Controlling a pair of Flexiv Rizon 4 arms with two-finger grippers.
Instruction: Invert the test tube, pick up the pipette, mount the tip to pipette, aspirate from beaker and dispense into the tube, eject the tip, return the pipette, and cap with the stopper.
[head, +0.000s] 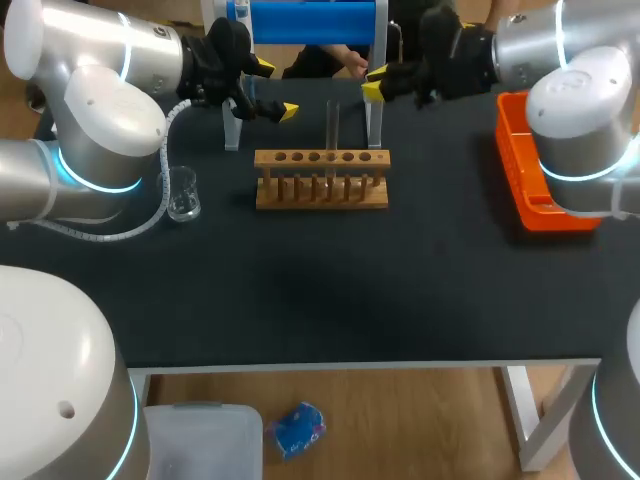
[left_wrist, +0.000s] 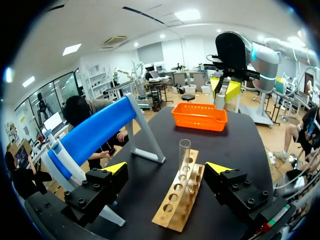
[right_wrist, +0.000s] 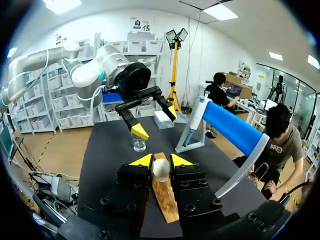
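**Test tube (head: 332, 122) upright in its wooden rack (head: 321, 192), stopper (right_wrist: 161, 170) held close by**
The clear tube stands open end up in a middle hole. Behind it, a slim white pipette (head: 310, 20) hangs upright on a white stand (head: 232, 125). A small glass beaker (head: 183, 193) stands left of the rack. The rounded cream stopper is pinched in the right gripper (right_wrist: 161, 161).

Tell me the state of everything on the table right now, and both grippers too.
test tube: upright in the wooden rack, no stopper on it.
stopper: held between the right gripper's fingers.
right gripper: shut on the stopper.
left gripper: fingers open, nothing in them.
pipette: resting on its stand, untouched.
beaker: upright on the table; its contents cannot be told.
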